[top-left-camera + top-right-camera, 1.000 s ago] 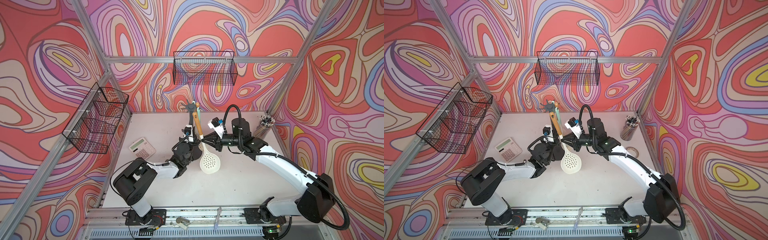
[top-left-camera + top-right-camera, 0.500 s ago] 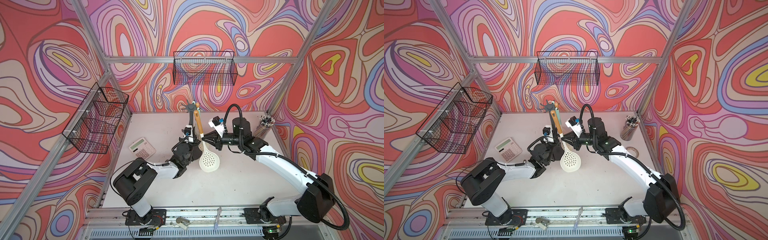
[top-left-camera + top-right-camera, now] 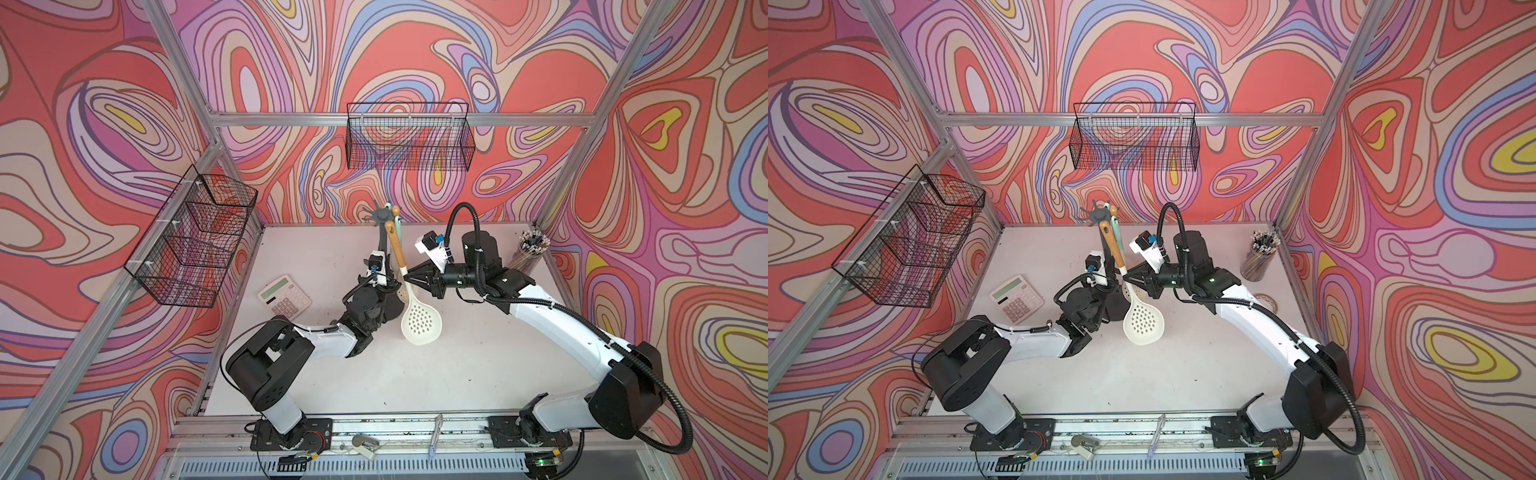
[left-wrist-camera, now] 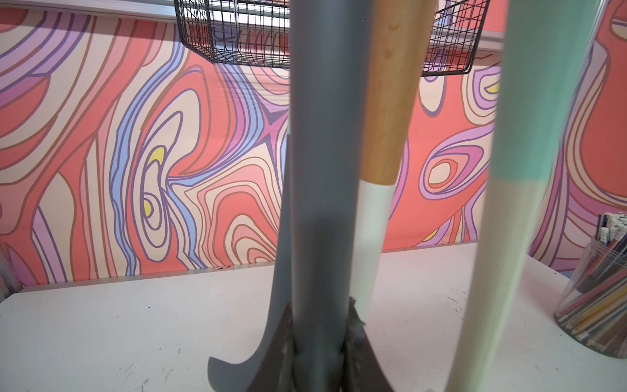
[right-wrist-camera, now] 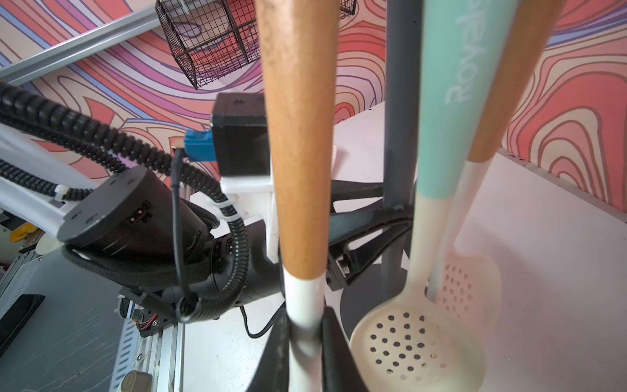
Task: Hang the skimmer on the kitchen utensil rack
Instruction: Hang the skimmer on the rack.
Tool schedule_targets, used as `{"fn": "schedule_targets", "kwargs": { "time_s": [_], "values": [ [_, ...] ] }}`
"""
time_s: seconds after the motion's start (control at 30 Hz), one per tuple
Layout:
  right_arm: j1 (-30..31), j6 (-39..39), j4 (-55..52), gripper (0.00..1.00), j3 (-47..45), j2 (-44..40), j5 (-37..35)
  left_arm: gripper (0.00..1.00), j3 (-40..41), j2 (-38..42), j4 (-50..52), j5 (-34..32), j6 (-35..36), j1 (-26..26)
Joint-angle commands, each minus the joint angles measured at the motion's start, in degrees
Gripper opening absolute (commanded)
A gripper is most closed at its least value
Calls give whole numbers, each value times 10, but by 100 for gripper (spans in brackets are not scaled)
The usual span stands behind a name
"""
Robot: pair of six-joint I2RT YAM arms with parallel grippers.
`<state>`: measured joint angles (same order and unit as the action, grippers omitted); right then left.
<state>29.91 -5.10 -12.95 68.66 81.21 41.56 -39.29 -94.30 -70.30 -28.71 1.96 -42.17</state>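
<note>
Where the pale tabletop (image 3: pixel 374 374) runs back to the patterned wall, the dark grey utensil rack (image 3: pixel 379 216) stands upright: a round flat base, a slim pole and a star-shaped crown of hooks. Beside its pole, on the side toward the right arm, the white perforated skimmer (image 3: pixel 419 322) with a wooden handle is held tilted. Its handle tip sits just under the crown (whether it is on a hook cannot be told) and its bowl hangs lower, near the base. Two other utensils hang from the rack just beside it, a mint-handled cream slotted spoon (image 5: pixel 417 342) and a wood-handled one with a pinkish bowl (image 5: pixel 468 288). The right gripper (image 5: pixel 303 353) is closed tight on the skimmer's white neck, below the wood. The left gripper (image 4: pixel 322 356) is clamped narrow around the rack's pole, well above the base. A cream calculator (image 3: pixel 284 296) lies well apart from the rack, on the left arm's side.
</note>
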Motion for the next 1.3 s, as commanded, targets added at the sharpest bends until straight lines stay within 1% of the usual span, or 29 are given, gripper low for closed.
{"fn": "schedule_targets", "kwargs": {
  "time_s": [0.0, 0.13, 0.3, 0.4, 0.77, 0.97, 1.03, 1.27],
  "values": [
    [-4, -11, 5, 0, 5, -11, 14, 26, 14, 16, -25, 1, 17, 2],
    [-5, -8, 7, 0, 7, -19, 17, 41, 19, 28, -24, 7, 23, 2],
    [-5, -7, 7, 0, 9, -25, 12, 53, 25, 41, -16, 20, 27, 2],
    [-5, -10, 3, 0, 12, -22, 12, 57, 31, 50, -16, 32, 30, 2],
    [-5, -8, 6, 0, 15, -5, 16, 62, 71, 88, -21, 53, 30, 2],
    [-5, -4, 7, 0, 22, 6, 17, 65, 91, 122, -18, 43, 45, 2],
    [-5, -2, 7, 0, 24, 10, 19, 65, 113, 134, -16, 38, 50, 2],
    [-5, 6, 14, 0, 30, 23, 21, 66, 127, 163, -5, 27, 59, 2]
  ]
}}
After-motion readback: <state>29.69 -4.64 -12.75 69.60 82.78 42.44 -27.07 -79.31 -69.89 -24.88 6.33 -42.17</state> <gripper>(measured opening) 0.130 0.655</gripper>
